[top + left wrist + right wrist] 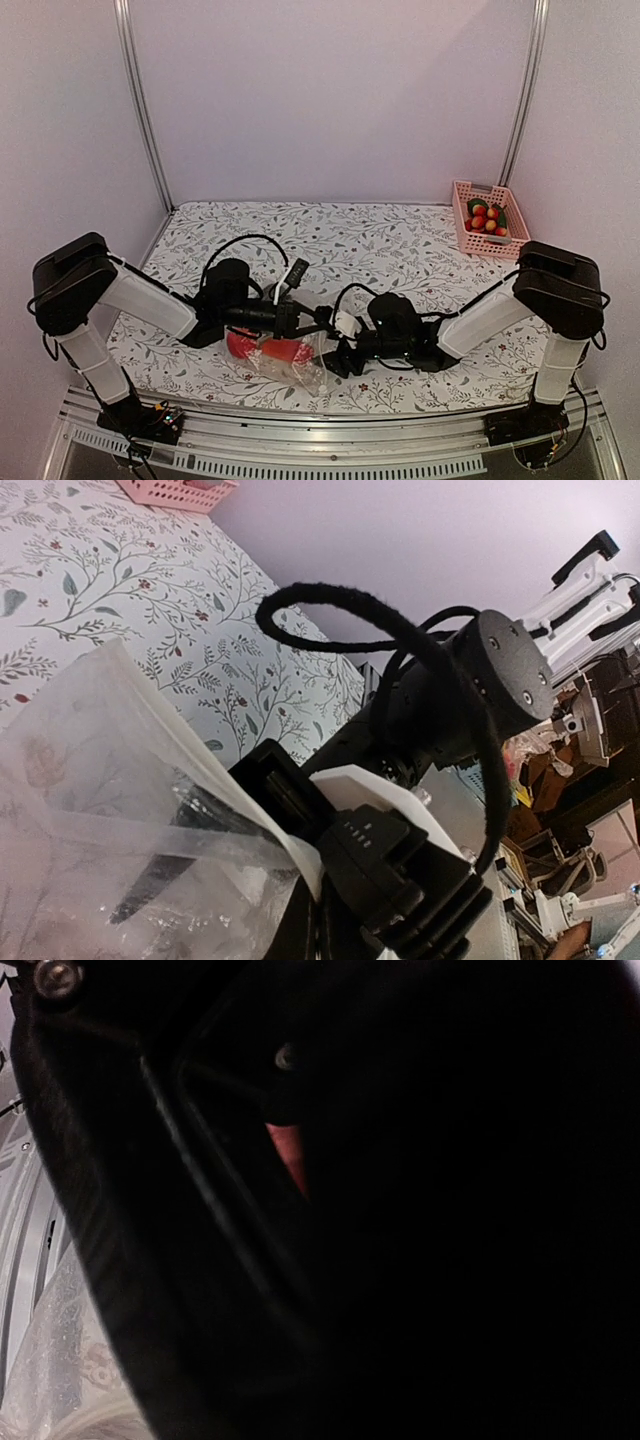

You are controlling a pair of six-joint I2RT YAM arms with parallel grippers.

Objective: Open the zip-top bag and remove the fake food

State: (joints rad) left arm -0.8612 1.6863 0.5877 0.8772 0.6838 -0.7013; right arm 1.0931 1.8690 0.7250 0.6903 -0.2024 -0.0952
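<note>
The clear zip-top bag (300,368) lies at the near middle of the table with red fake food (262,347) inside. My left gripper (305,322) and right gripper (335,352) meet at its upper edge. In the left wrist view the crinkly bag (90,810) drapes over a right gripper finger, dark shapes behind the film. There the right gripper (315,865) touches the bag's white zip strip. The right wrist view is almost black, with a red sliver (290,1160) and some bag film (50,1360).
A pink slatted basket (480,243) stands at the far right corner with more red, green and orange fake food (485,217) in it; its edge shows in the left wrist view (180,492). Black cables loop over both wrists. Metal frame posts stand at the back corners.
</note>
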